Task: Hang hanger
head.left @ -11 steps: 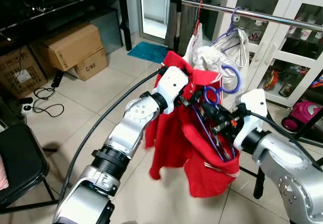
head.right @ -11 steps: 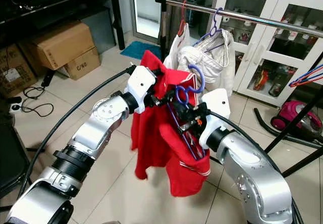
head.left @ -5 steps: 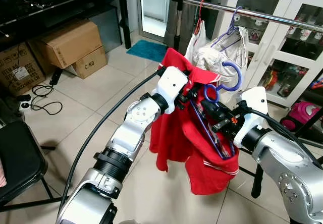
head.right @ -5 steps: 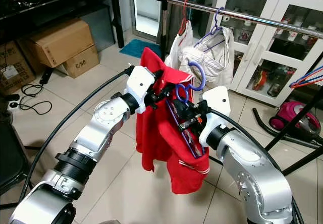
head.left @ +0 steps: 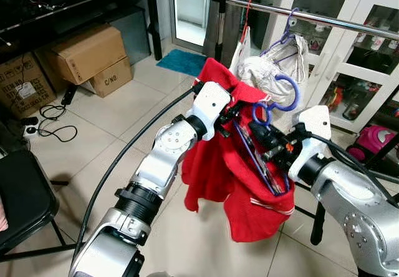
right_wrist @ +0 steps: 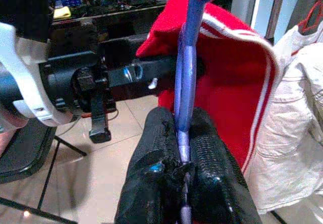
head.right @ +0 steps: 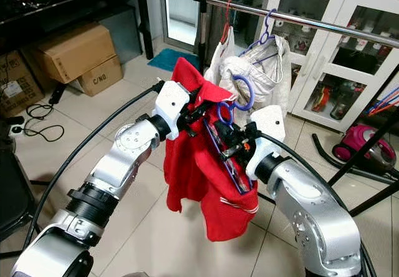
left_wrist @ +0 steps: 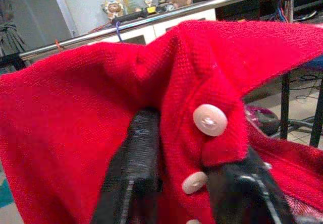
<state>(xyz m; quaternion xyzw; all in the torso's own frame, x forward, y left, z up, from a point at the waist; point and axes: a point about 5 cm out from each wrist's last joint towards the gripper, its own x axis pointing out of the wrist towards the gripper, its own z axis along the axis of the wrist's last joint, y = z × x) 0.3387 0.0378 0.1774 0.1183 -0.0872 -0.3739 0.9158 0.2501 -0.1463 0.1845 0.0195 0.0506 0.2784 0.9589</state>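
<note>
Right gripper (right_wrist: 184, 153) clamped on the shaft of the purple plastic hanger (right_wrist: 187, 72), black fingers (right_wrist: 209, 158) pressed to either side of it; left gripper (left_wrist: 189, 183) pinching the buttoned collar edge of the red knit shirt (head.left: 249, 171), two white buttons (left_wrist: 210, 119) sitting right at the fingers. Both grippers held up in front of the robot, close together, the shirt draped between them and hanging down loose below them. Hanger runs diagonally through the shirt, hook end (head.left: 283, 93) sticking up above the collar, just below the chrome clothes rail (head.left: 324, 18) and not over it. Hook sits in front of a white garment (head.left: 271, 68) already hanging on the rail from another purple hanger. Behind the rail, white glass-door cabinet (head.left: 361, 46). Left side of the tiled floor: cardboard boxes (head.left: 87, 55) under a black desk (head.left: 75, 5), black chair (head.left: 22, 202) at the near left edge
</note>
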